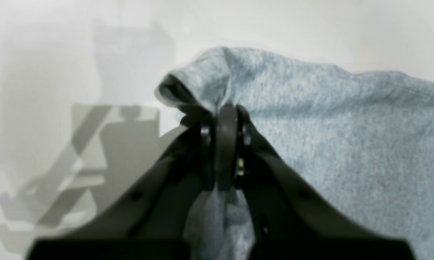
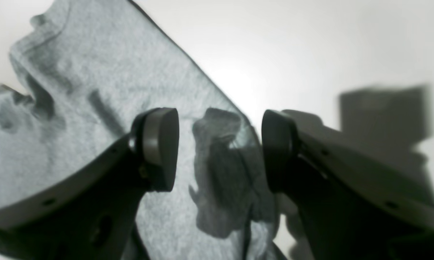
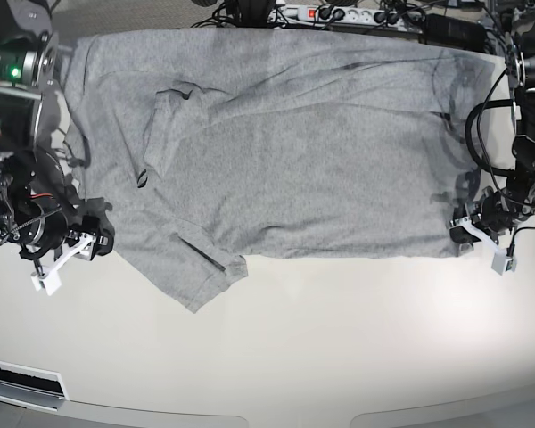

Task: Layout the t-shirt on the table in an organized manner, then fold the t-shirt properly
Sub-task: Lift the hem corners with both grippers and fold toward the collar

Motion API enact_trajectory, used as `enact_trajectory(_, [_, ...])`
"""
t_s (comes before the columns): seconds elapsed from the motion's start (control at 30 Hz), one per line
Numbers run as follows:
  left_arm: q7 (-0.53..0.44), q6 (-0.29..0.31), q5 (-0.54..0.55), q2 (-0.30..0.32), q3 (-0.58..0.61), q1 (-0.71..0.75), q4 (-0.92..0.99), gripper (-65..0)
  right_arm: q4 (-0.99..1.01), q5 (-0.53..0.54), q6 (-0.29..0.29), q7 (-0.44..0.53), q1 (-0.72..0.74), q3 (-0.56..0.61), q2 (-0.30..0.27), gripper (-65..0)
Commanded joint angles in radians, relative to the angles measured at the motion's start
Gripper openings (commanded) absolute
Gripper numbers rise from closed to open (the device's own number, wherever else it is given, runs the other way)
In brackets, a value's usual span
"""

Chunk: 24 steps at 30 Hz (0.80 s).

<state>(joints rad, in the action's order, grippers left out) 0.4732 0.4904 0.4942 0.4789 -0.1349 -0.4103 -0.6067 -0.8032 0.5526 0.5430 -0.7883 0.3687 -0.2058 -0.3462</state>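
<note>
Two wrist views only show fingers | left gripper (image 1: 226,112) pinches t-shirt (image 3: 285,143); right gripper (image 2: 220,148) wide, empty

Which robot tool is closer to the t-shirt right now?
Left. The left tool is shut on the t-shirt at its edge. The right tool hangs open just above the cloth, not touching it.

My left end effector (image 1: 226,119) has matte black curved fingers with small screw holes, flat dark pads and a brass-coloured fastener between them. The right end effector (image 2: 220,148) looks alike, its pads rounded and grey-faced. From the base view, I see black arms with looping black cables, white brackets near the wrists and a green light.
</note>
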Motion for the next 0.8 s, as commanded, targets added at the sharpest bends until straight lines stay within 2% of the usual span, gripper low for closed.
enact_trajectory(0.0, [-0.017, 0.003, 0.011, 0.02, -0.003, -0.025, -0.014, -65.0, 0.029, 0.024, 0.011, 0.013, 0.04, -0.005, -0.014, -26.9])
enact_trajectory(0.2, [-0.019, 0.003, 0.012, 0.019, -0.003, -0.025, -0.014, -65.0, 0.1, 0.021, 0.015, 0.021, 0.051, -0.005, -0.014, -27.5])
enact_trajectory(0.27, [-0.021, 0.003, 0.011, 0.02, -0.003, -0.025, -0.014, -65.0, 0.1, 0.016, 0.015, 0.024, 0.049, -0.005, -0.014, -31.3])
enact_trajectory(0.3, [-0.021, 0.003, 0.011, 0.02, -0.003, -0.025, -0.014, -65.0, 0.1, 0.016, 0.015, 0.028, 0.049, -0.005, -0.014, -36.0])
enact_trajectory(0.37, [-0.021, 0.003, 0.011, 0.02, -0.003, -0.025, -0.014, -65.0, 0.1, 0.016, 0.022, 0.05, 0.05, -0.005, -0.014, -51.6])
enact_trajectory(0.4, [-0.021, 0.003, 0.012, 0.02, -0.003, -0.025, -0.014, -65.0, 0.1, 0.016, 0.039, 0.064, 0.05, -0.005, -0.014, -60.6])
enact_trajectory(0.43, [-0.021, 0.003, 0.012, 0.02, -0.003, -0.025, -0.014, -65.0, 0.1, 0.016, 0.064, 0.078, 0.05, -0.005, -0.014, -65.0])
enact_trajectory(0.5, [-0.023, 0.003, 0.011, 0.02, -0.003, -0.026, -0.014, -65.0, 0.099, 0.016, 0.118, 0.105, 0.053, -0.005, -0.014, -65.0])
enact_trajectory(0.57, [-0.025, 0.003, 0.011, 0.02, -0.003, -0.026, -0.014, -65.0, 0.099, 0.012, 0.138, 0.121, 0.06, -0.005, -0.014, -65.0])
enact_trajectory(0.77, [-0.025, 0.002, 0.011, 0.029, -0.003, -0.064, -0.014, -65.0, 0.098, -0.067, 0.096, 0.146, 0.119, -0.005, -0.014, -65.0])
